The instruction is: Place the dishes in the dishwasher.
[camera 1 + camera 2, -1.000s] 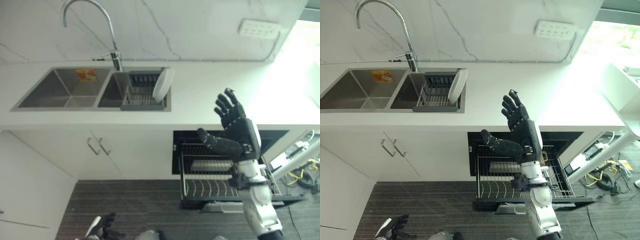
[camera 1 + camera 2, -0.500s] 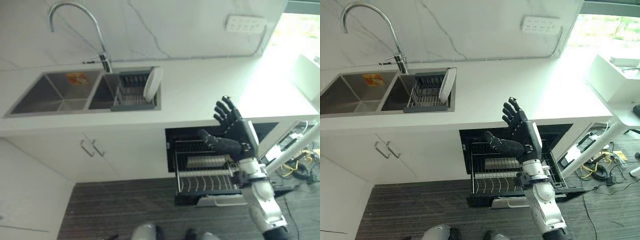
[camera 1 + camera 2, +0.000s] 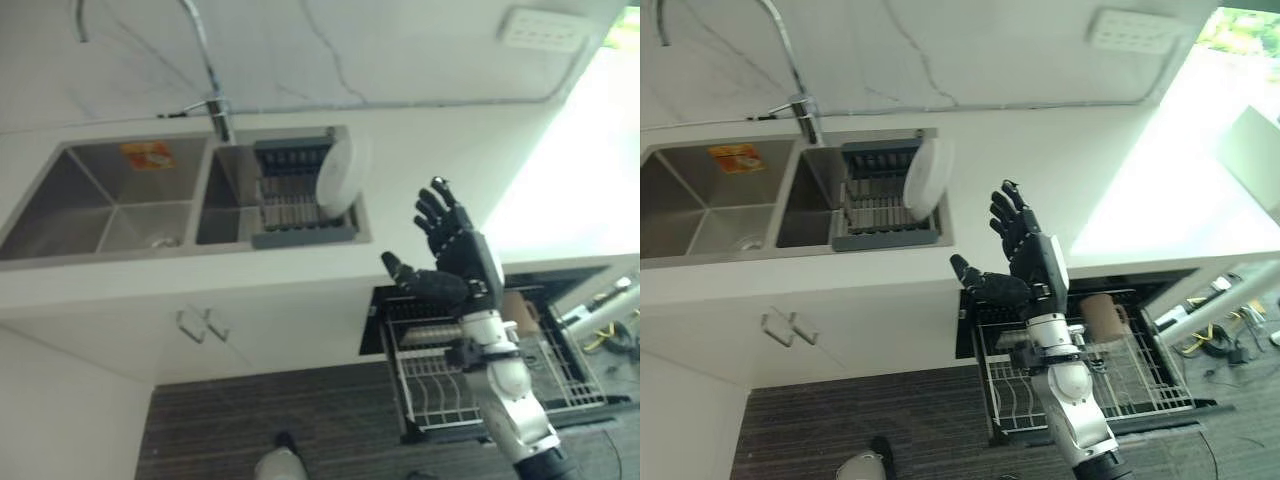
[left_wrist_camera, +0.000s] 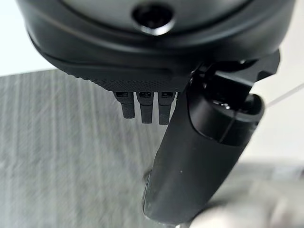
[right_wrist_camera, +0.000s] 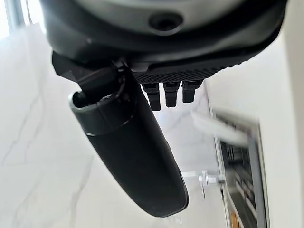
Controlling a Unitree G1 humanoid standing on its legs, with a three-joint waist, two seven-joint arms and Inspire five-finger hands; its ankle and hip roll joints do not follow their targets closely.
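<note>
Plate (image 3: 338,176) upright in sink rack (image 3: 296,196); right robot hand (image 3: 458,264) spread, empty

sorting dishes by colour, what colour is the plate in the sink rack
White: the plate stands on edge in the grey rack, clearest in the right eye view.

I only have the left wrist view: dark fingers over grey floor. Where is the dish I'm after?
Observer: A white plate stands on edge in the grey drying rack set in the sink.
Operator: Is the right hand holding anything?
Observer: No, the right hand is open and empty, raised in front of the counter.
Operator: Is the dishwasher ready?
Observer: Its wire rack is pulled out below the counter.
</note>
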